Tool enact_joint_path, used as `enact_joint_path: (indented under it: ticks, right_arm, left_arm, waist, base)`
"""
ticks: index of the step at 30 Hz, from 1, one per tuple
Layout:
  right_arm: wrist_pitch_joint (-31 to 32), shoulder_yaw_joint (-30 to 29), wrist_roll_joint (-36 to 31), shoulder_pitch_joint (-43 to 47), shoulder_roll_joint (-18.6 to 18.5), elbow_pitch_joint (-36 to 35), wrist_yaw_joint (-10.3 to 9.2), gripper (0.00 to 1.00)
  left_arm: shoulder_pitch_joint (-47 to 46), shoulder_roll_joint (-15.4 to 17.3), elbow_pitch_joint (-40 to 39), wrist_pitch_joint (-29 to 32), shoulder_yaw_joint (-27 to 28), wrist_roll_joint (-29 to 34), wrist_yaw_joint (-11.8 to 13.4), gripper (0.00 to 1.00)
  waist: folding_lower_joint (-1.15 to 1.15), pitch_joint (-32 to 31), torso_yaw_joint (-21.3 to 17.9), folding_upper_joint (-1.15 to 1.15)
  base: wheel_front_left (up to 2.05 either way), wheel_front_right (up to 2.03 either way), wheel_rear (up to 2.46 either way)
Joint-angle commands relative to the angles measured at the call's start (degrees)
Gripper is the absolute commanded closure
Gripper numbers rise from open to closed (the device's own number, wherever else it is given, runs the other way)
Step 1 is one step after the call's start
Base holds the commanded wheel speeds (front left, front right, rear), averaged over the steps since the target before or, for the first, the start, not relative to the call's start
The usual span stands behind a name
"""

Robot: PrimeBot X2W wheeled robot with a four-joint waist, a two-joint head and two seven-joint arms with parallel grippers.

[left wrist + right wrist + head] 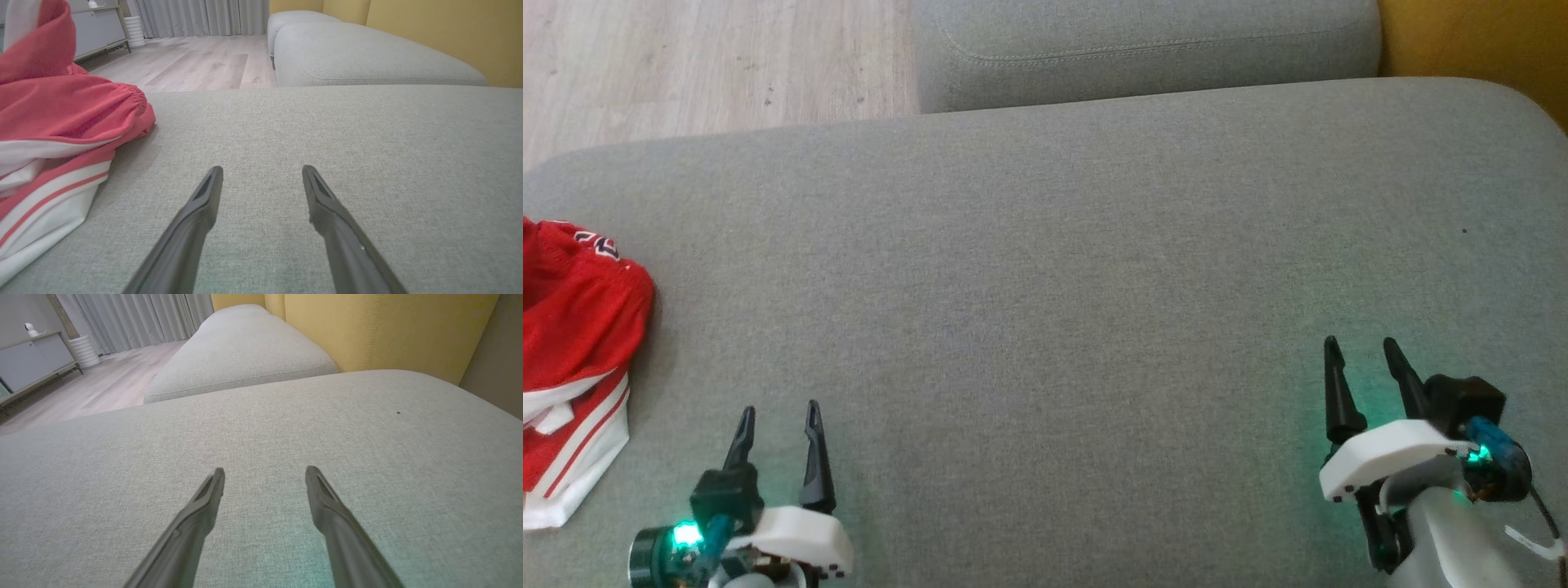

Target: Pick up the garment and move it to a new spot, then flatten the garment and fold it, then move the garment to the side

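A: Where's the garment (572, 359)?
B: Red and white, bunched at the left edge of the cushion (1045, 245) — near the left gripper (779, 408).
A: Fingers?
B: Spread on both; right gripper (1361, 342) well apart — nothing held.

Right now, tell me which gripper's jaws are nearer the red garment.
The left gripper, at the lower left of the head view, just beside the garment; the right gripper sits far across the grey cushion.
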Motion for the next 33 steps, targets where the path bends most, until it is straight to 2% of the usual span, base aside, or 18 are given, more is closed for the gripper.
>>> enact_joint_path:
  ticks: [1,10,24,28,33]
  right_arm:
    - [-1.1,1.6,-2.1,-3.2,-0.2,-1.3,-0.04,0.00]
    - [-2.5,4.2,-8.4,-3.4,-0.2,-0.7,-0.04,0.00]
    - [-2.5,4.6,-6.7,-2.3,-0.2,0.5,-0.04,0.00]
    - [-2.5,4.9,-6.5,-2.1,-0.2,0.1,-0.04,0.00]
    - [-2.5,6.2,-5.8,-2.3,-0.2,-0.7,-0.04,0.00]
  left_arm:
    - [-3.2,0.7,-1.3,-1.3,1.4,2.1,0.3,0.00]
    - [-3.5,-0.1,-0.3,-2.7,2.2,7.3,0.9,0.00]
    - [-2.3,-1.5,0.2,-2.7,5.2,6.6,0.1,0.00]
    - [-2.3,-1.8,0.1,-2.7,5.3,6.7,-0.2,0.00]
    - [-2.3,-2.3,0.2,-2.7,4.9,6.7,-0.6,0.00]
  waist:
    - [0.00,0.0,0.0,0.00]
    - [0.00,-0.2,-0.2,0.00]
    - [0.00,-1.2,0.8,0.00]
    - [0.00,-0.7,2.7,0.00]
    - [0.00,0.6,7.5,0.00]
  base:
    - [0.00,0.00,0.00]
    - [0.00,0.00,0.00]
    - [0.00,0.00,0.00]
    - [0.00,0.00,0.00]
    - [0.00,0.00,0.00]
